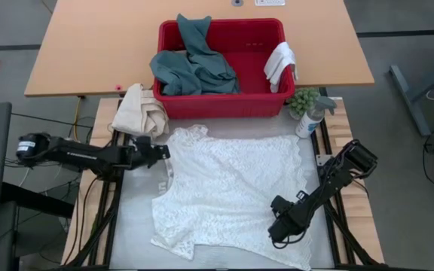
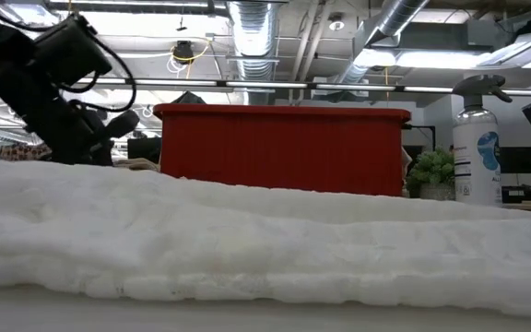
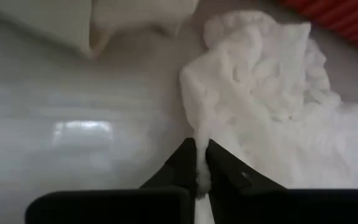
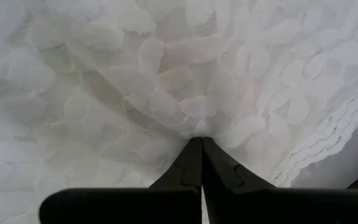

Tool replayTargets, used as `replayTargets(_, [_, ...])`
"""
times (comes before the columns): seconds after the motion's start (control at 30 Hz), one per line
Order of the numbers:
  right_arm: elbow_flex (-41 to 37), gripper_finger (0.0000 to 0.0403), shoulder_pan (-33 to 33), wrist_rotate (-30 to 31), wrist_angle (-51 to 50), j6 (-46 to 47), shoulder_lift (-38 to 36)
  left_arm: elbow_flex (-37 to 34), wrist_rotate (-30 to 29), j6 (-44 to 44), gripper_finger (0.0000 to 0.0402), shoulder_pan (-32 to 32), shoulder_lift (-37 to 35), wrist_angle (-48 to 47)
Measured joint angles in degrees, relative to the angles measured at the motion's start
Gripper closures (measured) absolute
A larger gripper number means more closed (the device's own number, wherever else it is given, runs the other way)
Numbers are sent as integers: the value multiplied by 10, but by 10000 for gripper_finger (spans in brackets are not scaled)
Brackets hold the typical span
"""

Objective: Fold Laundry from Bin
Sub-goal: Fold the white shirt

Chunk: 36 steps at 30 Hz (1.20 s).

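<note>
You had the white top [image 1: 228, 192] spread flat before the bin [image 1: 221, 71]. Your left gripper [image 3: 199, 163] pinched its edge; your right gripper [image 4: 201, 149] had closed, seemingly on fabric. Lifting both evenly would have kept the fold clean.

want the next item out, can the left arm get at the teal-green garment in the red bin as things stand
Probably not yet: the left gripper is shut on the edge of the white lacy garment. The teal-green garment lies uncovered in the red plastic bin.
</note>
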Motion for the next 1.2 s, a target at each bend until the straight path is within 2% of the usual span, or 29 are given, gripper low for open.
replayTargets(0.2, [0,377,-4,0,0,-23,0,41,72,152,395,78,-11,3])
replayTargets(0.33, [0,377,-9,2,-1,-24,0,87,113,281,364,98,-11,-20])
replayTargets(0.47, [0,377,-11,3,-1,-25,0,175,139,379,317,114,-14,-177])
replayTargets(0.6, [0,377,-11,3,-1,-26,0,263,126,447,272,115,-14,-347])
replayTargets(0.67, [0,377,-11,3,-1,-26,0,292,132,439,253,113,-14,-390])
replayTargets(0.8, [0,377,-11,3,-1,-24,0,289,270,376,234,99,-18,-387])
replayTargets(0.87, [0,377,-11,3,-1,-24,0,268,309,351,233,70,-18,-376])
replayTargets(1.03, [0,377,-11,3,-1,-20,0,192,318,247,232,-28,-24,-344])
replayTargets(1.2, [0,377,-11,3,-1,-18,0,115,309,127,232,-127,-24,-188])
